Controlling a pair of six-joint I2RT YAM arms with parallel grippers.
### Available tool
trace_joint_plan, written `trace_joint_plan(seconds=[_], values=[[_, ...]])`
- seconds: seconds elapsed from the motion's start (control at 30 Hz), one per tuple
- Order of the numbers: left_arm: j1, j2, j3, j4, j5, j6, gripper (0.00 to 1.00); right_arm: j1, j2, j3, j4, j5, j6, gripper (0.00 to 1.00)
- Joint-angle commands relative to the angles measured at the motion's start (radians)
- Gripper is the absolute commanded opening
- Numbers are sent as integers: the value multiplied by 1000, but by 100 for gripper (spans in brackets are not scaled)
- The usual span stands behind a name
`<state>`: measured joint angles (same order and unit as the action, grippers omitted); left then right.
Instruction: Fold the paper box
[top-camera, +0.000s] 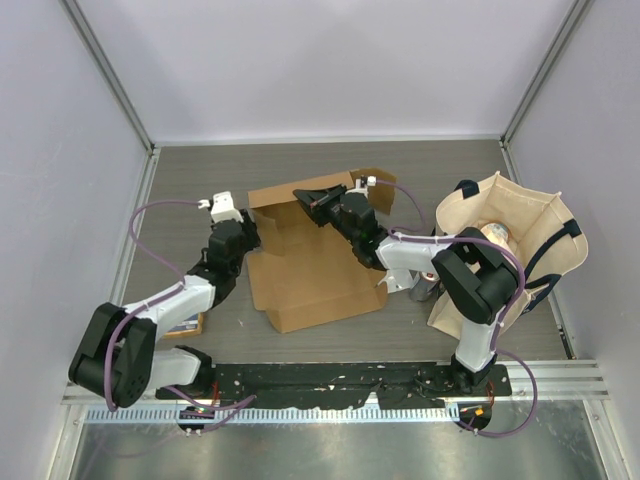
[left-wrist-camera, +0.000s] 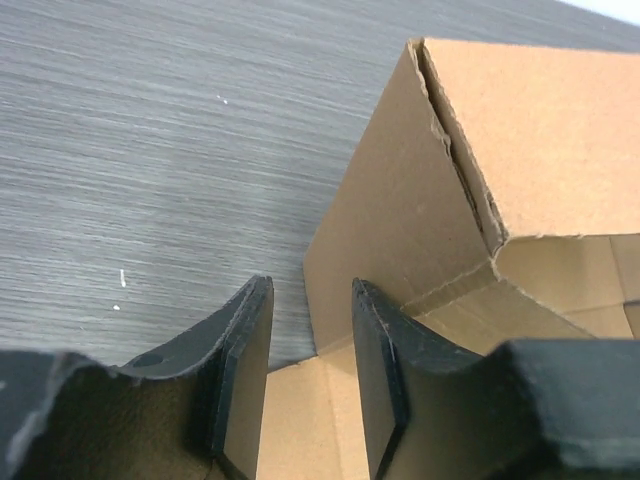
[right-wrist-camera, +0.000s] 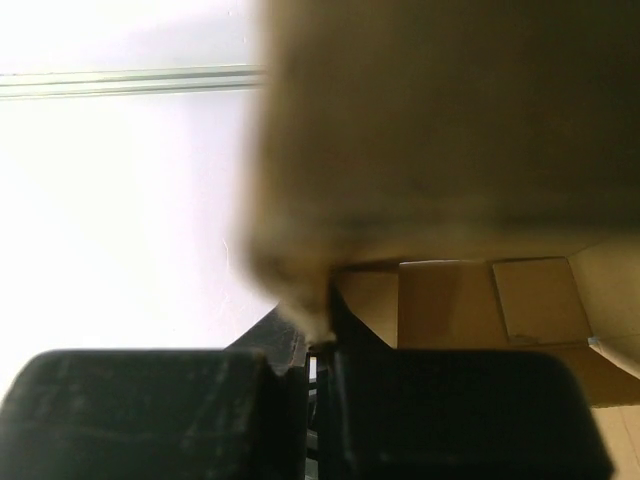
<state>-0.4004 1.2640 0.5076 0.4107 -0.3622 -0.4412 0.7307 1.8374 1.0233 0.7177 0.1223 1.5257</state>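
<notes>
Grey table (top-camera: 200, 175), paper box (top-camera: 310, 275), right pincer (top-camera: 304, 199) pinching its far edge

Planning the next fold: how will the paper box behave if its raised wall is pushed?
Probably light: the paper box is thin corrugated board. Its wall likely hinges at the crease rather than bending. The whole box may slide on the smooth table.

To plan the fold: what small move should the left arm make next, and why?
Probably close the left gripper on the raised left wall of the paper box: the open jaws face its edge, and the right gripper pinches the far wall.
</notes>
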Motion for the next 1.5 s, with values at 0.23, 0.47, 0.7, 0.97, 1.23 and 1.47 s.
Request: trace_joint_plan(seconds=[0.23,0.47,0.7,0.97,1.23,1.47], values=[[-25,-155,-113,131,-92,-28,55,15,0,23,-38,-7,-12,2],[-25,-158,-123,131,-100,39,48,18,-1,-2,-47,-10,-93,2],[-23,-129,-113,157,-89,81,62,19,9,8,-83,-6,-119,2],[-25,-17,-41,214,-112,75,64,22,25,23,-69,-19,-93,2],[-28,28,-29,292,-97,74,72,29,26,44,-52,-35,-59,2],[-26,-118,-167,317,57,102,76,26,3,35,-49,-36,-75,2]])
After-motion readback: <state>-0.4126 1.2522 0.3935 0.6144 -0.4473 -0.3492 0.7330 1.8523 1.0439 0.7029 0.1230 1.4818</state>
